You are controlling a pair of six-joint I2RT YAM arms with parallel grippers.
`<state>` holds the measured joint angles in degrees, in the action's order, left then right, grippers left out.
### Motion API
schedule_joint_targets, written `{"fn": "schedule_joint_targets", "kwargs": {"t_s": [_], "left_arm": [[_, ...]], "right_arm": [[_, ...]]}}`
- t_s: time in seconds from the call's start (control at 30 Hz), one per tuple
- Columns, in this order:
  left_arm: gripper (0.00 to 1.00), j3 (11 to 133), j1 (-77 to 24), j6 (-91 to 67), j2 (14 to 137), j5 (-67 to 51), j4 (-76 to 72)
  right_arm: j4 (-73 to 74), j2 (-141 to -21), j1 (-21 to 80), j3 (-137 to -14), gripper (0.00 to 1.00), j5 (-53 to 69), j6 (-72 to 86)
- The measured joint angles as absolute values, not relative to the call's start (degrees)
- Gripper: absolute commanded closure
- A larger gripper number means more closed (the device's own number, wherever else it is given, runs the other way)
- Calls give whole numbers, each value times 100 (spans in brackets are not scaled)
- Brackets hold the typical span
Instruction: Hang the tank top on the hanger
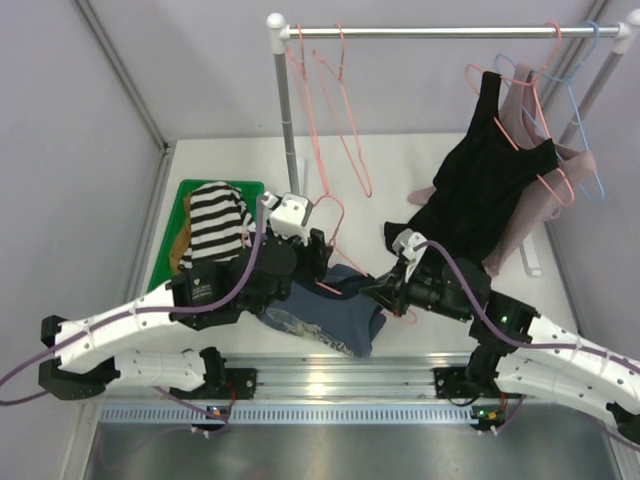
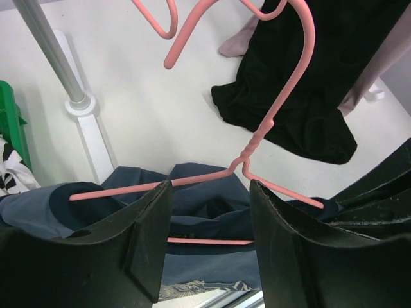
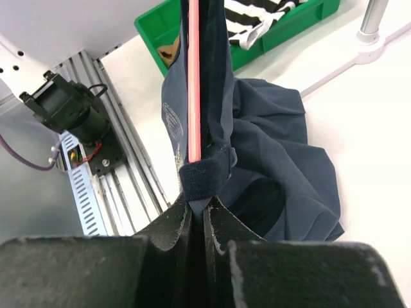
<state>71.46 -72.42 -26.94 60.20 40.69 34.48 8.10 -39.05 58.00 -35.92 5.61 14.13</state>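
Top view first. The tank top (image 1: 335, 312) is a slate-blue bunch hanging above the table (image 1: 400, 165), on the near side of the rail post (image 1: 287, 120). The pink hanger (image 1: 344, 218) pokes up out of it, with the hook toward the post. The left claw (image 1: 318, 255) and right claw (image 1: 385, 290) sit at opposite ends of the bunch.

Left wrist view: the left claw (image 2: 209, 237) is wide open. Its fingers straddle the hanger (image 2: 270, 115) right below the twisted neck and don't touch the wire. The top (image 2: 192, 186) hangs bunched under it, nearer than the post's foot (image 2: 80, 102).

Right wrist view: the right claw (image 3: 198, 215) is clamped tight on a fold of the top (image 3: 270, 147) wrapped over the hanger wire (image 3: 194, 77). The rest of the top sags toward the post (image 3: 369, 38).

What worries me is that only that one pinch is holding anything. The wire is thin, smooth and springy, and the fabric is soft, floppy jersey. If the right arm lifts or twists, I'd guess the wire slides out of the fold, or the hanger swings and the strap slips off the shoulder end. The open hook could also snag the spare hangers up by the post.
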Motion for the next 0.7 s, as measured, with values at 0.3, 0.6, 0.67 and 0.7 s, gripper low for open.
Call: {"fn": "schedule_joint_targets", "kwargs": {"t_s": [0.3,0.6,0.67,0.7], "left_arm": [[41,7323,-7238,-2394,5336,3492,3341],[42,7889,-7238,-2075,4735,3411,3033],[42,7909,-7238,-2023,4709,3439,2976],[42,7907,-7238,-1992,4703,3459,2965]], "right_arm": [[821,-3433,5798,-3594,100,414,1457],[1457,-2954,5798,-4331,100,82,1522],[1651,-2832,5798,-4611,100,5,1522],[1745,-2762,5798,-4744,100,-30,1522]]}}
